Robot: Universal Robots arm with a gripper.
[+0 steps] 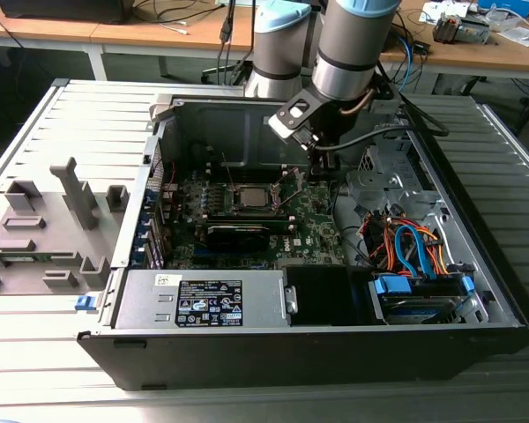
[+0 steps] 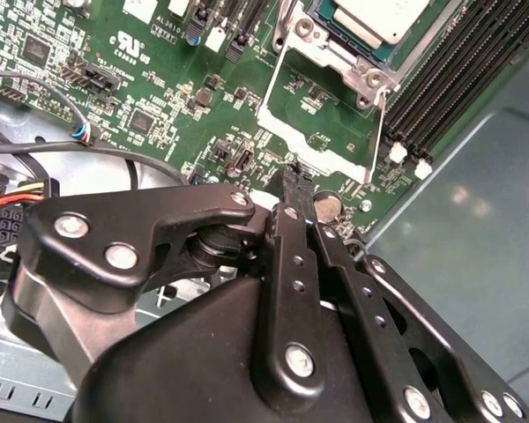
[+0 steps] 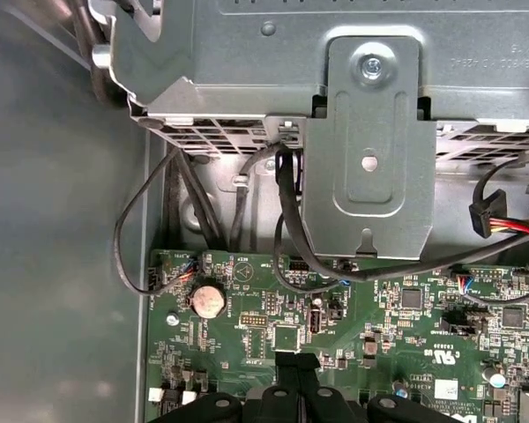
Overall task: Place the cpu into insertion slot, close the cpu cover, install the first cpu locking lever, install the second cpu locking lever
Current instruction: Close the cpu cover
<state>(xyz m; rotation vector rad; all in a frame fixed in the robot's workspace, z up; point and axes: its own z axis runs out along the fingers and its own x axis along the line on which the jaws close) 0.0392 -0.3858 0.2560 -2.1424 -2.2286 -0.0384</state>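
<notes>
I'm looking at a grey slatted table [image 1: 35, 123] with wooden desks [image 1: 115, 35] behind it. On the table lies an open computer case [image 1: 317, 348], its green motherboard [image 1: 316, 225] facing up. My arm [image 1: 357, 44] reaches down into the case. The end effector [image 2: 295, 181] is closed, fingertips pressed together with nothing between them. It sits low over the board, just beside the free edge of the open cpu cover; I can't tell if it touches the cover. The cpu [image 2: 383, 18] sits in its socket, pale top showing, with the silver cpu cover [image 2: 339, 48] swung open. Black memory slots [image 2: 450, 79] run alongside. A coin battery [image 3: 206, 300] lies near the fingertips, and black cables [image 3: 286, 220] hang from a grey metal bracket [image 3: 361, 150].
</notes>
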